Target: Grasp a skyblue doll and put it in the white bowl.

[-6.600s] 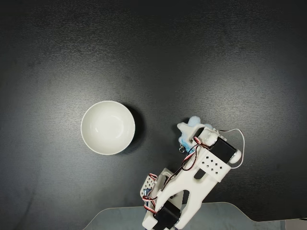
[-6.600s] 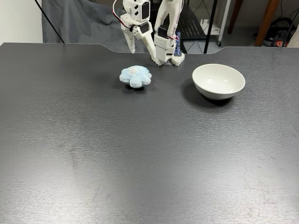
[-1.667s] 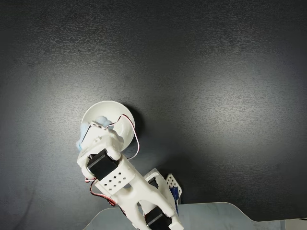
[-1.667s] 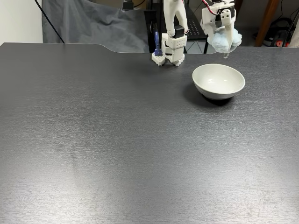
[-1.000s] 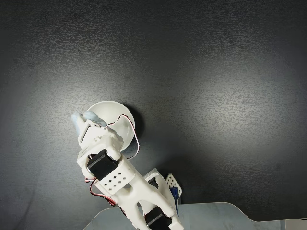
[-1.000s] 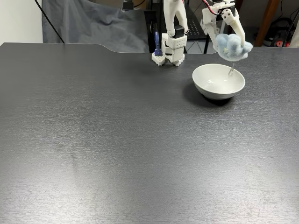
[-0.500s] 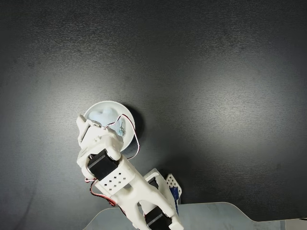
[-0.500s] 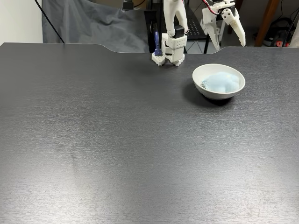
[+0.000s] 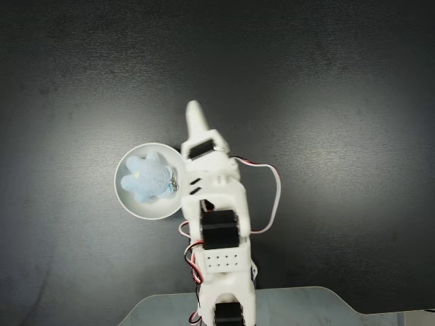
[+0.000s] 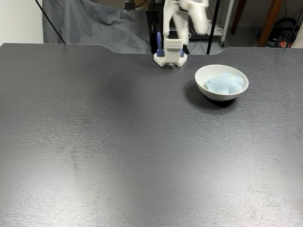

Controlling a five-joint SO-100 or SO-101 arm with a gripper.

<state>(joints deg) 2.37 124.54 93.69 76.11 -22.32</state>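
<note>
Doll (image 9: 147, 178) lies inside the bowl (image 9: 136, 204) in a fixed view from above, left of the arm, its small metal ring toward the bowl's right side. Just right of the bowl, the gripper (image 9: 195, 115) points toward the far side of the dark table (image 9: 326, 102), clear of both bowl and doll; only one white finger tip stands out, so whether it is wide or narrow I cannot tell. In a fixed view from the front, the arm (image 10: 182, 19) is a blurred white shape above its base (image 10: 170, 56) at the far edge, and to the right the bowl (image 10: 221, 92) holds the doll (image 10: 224, 83).
</note>
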